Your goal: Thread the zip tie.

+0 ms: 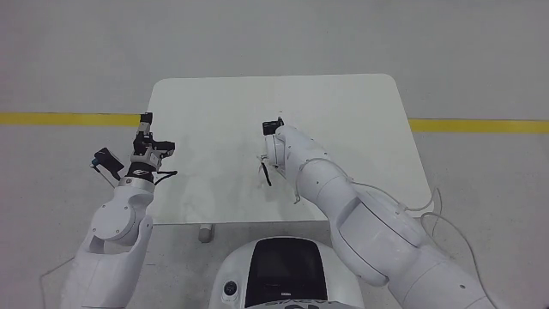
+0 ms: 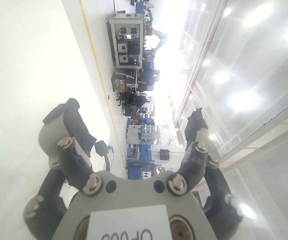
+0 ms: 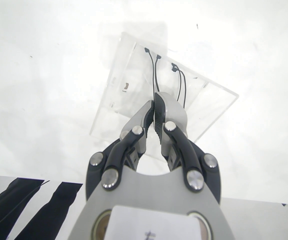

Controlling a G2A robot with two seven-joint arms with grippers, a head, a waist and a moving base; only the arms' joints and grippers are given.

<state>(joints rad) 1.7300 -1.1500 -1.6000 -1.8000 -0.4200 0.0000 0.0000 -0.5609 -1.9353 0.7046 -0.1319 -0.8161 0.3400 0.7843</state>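
Observation:
Several thin black zip ties (image 3: pixel 156 73) lie in a clear acrylic tray (image 3: pixel 209 106) on the white table (image 1: pixel 343 112). My right gripper (image 3: pixel 154 102) points down into the tray and is shut on the tails of two of them, whose heads (image 3: pixel 158 56) lie farther out. From above, the zip ties (image 1: pixel 266 174) can't be made out beside the right arm's wrist (image 1: pixel 281 144), near the table's middle. My left gripper (image 2: pixel 134 118) is open with nothing between its fingers. It is held up at the table's left edge (image 1: pixel 153 137).
The table's front edge (image 1: pixel 257 221) lies close behind the tray. Bare white tabletop spreads to the far side and to the right. Yellow floor lines (image 1: pixel 480 125) run past the table.

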